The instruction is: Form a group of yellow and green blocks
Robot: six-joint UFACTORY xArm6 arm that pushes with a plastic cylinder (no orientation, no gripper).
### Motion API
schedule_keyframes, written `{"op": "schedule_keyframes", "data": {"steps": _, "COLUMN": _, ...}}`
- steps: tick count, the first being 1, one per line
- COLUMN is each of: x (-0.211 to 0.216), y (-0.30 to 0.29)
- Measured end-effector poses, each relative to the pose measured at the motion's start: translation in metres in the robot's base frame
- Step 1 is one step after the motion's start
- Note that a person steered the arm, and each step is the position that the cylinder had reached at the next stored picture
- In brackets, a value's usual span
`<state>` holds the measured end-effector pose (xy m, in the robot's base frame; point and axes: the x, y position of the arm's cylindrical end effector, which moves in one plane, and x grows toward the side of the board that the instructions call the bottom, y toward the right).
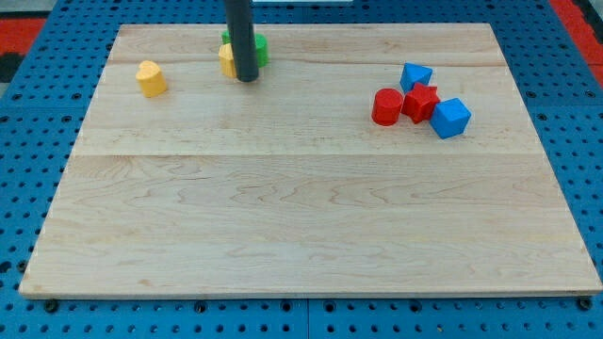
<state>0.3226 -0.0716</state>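
Observation:
A yellow block (150, 78), roughly heart-shaped, lies near the view's top left of the wooden board (301, 217). A second yellow block (227, 59) and a green block (260, 48) sit together at the view's top centre, both partly hidden by my rod. My tip (247, 79) rests on the board right in front of that pair, touching or nearly touching them. The lone yellow block is about 100 pixels to the left of my tip.
At the view's right is a tight cluster: a red cylinder (386, 107), a red star-like block (420, 102), a blue block (415, 76) behind them and a blue cube (451, 118) at the right. A blue pegboard surrounds the board.

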Motion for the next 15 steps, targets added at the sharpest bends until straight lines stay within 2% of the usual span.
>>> {"op": "schedule_keyframes", "data": {"steps": 1, "x": 0.056, "y": -0.043}}
{"op": "schedule_keyframes", "data": {"steps": 2, "x": 0.045, "y": -0.122}}
{"op": "schedule_keyframes", "data": {"steps": 3, "x": 0.007, "y": -0.114}}
{"op": "schedule_keyframes", "data": {"steps": 4, "x": -0.011, "y": -0.091}}
{"op": "schedule_keyframes", "data": {"steps": 5, "x": 0.052, "y": -0.107}}
{"op": "schedule_keyframes", "data": {"steps": 6, "x": 0.032, "y": -0.176}}
{"op": "schedule_keyframes", "data": {"steps": 7, "x": -0.009, "y": -0.154}}
{"op": "schedule_keyframes", "data": {"steps": 8, "x": -0.044, "y": -0.075}}
{"op": "schedule_keyframes", "data": {"steps": 9, "x": -0.049, "y": -0.049}}
{"op": "schedule_keyframes", "data": {"steps": 10, "x": -0.049, "y": -0.044}}
{"op": "schedule_keyframes", "data": {"steps": 11, "x": -0.051, "y": -0.075}}
{"op": "schedule_keyframes", "data": {"steps": 12, "x": -0.091, "y": -0.105}}
{"op": "schedule_keyframes", "data": {"steps": 13, "x": -0.129, "y": -0.067}}
{"op": "schedule_keyframes", "data": {"steps": 14, "x": -0.123, "y": 0.000}}
{"op": "schedule_keyframes", "data": {"steps": 15, "x": -0.101, "y": 0.000}}
